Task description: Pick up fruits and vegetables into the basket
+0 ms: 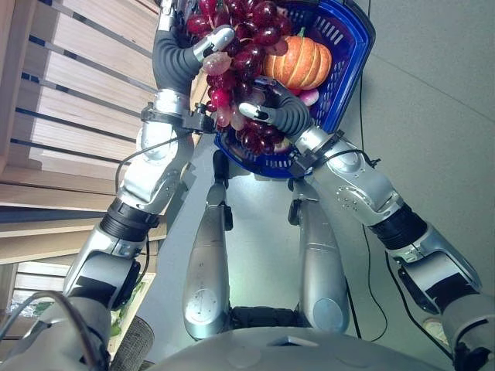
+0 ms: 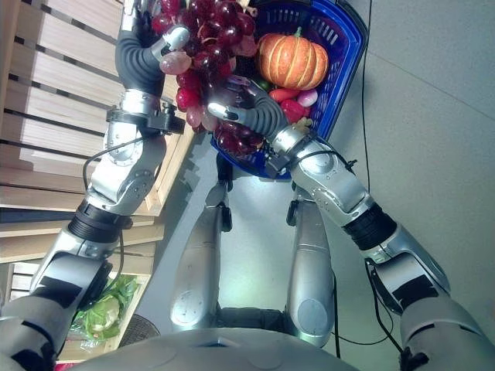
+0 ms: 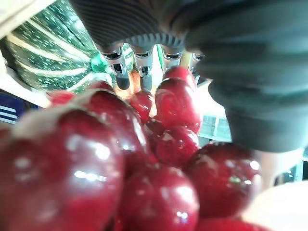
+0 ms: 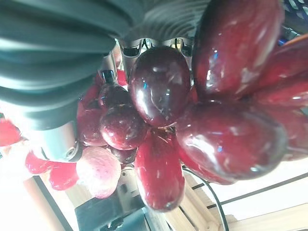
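No text, label or number can be read anywhere. The blue basket (image 1: 340,46) bears no legible print. Neither do the wooden slats (image 1: 69,93).

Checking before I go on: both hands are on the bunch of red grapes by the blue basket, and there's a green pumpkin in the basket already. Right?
Not quite: the pumpkin in the blue basket is orange, as the left eye view shows. The rest holds: the left hand and right hand are both on the red grapes at the basket.
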Robot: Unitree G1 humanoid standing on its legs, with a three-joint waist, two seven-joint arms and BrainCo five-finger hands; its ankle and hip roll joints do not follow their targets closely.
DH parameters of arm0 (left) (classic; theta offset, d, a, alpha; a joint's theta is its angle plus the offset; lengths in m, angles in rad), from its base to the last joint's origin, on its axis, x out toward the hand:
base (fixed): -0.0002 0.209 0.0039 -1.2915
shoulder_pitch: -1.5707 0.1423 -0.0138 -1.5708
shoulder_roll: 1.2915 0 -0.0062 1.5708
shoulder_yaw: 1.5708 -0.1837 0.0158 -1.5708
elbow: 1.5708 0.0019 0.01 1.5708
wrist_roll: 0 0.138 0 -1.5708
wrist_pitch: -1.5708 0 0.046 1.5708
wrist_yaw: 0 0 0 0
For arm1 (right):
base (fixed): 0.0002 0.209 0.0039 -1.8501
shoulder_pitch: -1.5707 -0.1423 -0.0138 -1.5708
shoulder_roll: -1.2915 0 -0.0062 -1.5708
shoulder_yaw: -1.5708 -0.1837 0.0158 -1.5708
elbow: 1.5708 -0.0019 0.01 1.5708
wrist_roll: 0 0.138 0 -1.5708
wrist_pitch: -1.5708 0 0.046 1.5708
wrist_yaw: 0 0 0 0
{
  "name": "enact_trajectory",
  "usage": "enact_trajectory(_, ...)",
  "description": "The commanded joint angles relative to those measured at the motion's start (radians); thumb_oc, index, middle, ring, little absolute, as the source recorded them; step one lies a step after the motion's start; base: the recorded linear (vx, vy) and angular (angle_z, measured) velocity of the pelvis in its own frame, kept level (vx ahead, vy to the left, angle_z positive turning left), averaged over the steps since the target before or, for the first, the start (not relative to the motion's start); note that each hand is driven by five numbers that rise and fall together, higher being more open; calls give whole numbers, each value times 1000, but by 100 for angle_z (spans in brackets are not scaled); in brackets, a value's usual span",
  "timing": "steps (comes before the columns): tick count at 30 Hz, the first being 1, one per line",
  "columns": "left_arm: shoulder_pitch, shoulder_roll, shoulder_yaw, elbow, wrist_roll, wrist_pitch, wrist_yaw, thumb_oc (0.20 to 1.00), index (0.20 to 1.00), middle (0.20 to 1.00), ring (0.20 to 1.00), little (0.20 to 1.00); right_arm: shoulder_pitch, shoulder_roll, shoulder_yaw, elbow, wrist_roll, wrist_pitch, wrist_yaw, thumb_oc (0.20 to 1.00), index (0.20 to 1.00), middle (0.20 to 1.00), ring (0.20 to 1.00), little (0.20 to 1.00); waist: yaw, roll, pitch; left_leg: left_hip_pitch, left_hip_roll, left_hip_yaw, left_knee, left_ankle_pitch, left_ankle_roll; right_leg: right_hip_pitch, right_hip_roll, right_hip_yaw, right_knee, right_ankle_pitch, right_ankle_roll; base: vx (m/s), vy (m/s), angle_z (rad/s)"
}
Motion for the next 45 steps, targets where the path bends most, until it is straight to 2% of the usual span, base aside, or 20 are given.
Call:
enact_trajectory(1, -4, -3, 46, -41, 48, -29, 31, 1000, 1000, 1000, 1000, 1000, -47, 83, -18, -93, -17, -56, 24, 200, 200, 200, 200, 200, -7, -8, -35, -9, -121, 37, 9, -47, 77, 104, 54, -92, -61, -63, 3, 0, 0, 0)
enact_trajectory(10, -11, -12, 69, -14, 60, -37, 67, 1000, 1000, 1000, 1000, 1000, -56, 93, -22, -86, -14, -49, 23, 200, 200, 200, 200, 200, -7, -7, -35, -10, -117, 42, 10, -45, 74, 104, 54, -91, -59, -64, 2, 0, 1, 0)
enact_trajectory(22, -5, -27, 126, 17, 68, -111, 163, 1000, 1000, 1000, 1000, 1000, -48, 108, -37, -82, -5, -58, 26, 200, 200, 200, 200, 200, -7, -7, -35, -7, -116, 43, 12, -48, 70, 104, 54, -91, -53, -71, 1, 0, 0, 0)
enact_trajectory(32, -14, -40, 150, 46, 71, -138, 201, 1000, 1000, 1000, 1000, 1000, -50, 123, -51, -66, -16, -83, 6, 200, 200, 200, 200, 200, -9, -7, -35, -10, -114, 46, 18, -53, 68, 98, 55, -90, -45, -74, 0, 0, 0, 0)
enact_trajectory(39, -18, -34, 161, 106, 181, -134, 273, 1000, 1000, 1000, 1000, 1000, -43, 125, -85, -51, -15, -116, -9, 200, 200, 200, 200, 200, -13, -10, -35, -8, -115, 49, 23, -56, 68, 98, 58, -87, -40, -77, 0, 0, 0, 0)
enact_trajectory(41, -18, -25, 168, 147, 249, -126, 314, 1000, 1000, 1000, 1000, 1000, -37, 121, -97, -43, -13, -136, -20, 200, 200, 200, 200, 200, -15, -11, -35, -7, -113, 49, 25, -57, 67, 98, 58, -86, -38, -78, 0, 0, 0, 0)
enact_trajectory(45, -11, -2, 181, 228, 290, -121, 349, 1000, 1000, 1000, 1000, 1000, -17, 108, -125, -33, 5, -176, -32, 200, 200, 200, 200, 200, -21, -13, -35, -6, -112, 52, 30, -60, 65, 97, 59, -82, -33, -80, 2, 0, 0, 0)
